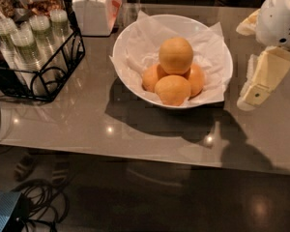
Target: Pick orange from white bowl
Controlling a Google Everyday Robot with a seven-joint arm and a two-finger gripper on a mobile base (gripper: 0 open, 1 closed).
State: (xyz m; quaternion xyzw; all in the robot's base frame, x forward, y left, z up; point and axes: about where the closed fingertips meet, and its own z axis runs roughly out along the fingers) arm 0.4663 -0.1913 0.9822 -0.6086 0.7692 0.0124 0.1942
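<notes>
We see the gripper [259, 76] hanging at the right of the table, just beside the white bowl [117, 50] and apart from it. Its jaws are apart. The orange [176, 55] sits on top of three deeper-coloured fruits [172, 89] in the middle of the bowl. In our judgement the reach is best made from above and the right, closing on the top fruit alone so the pile beneath is not nudged and the crinkled paper [210, 45] is not caught. The right side is open, while a wire rack [43, 79] and a lidded jar [92, 11] crowd the far left.
</notes>
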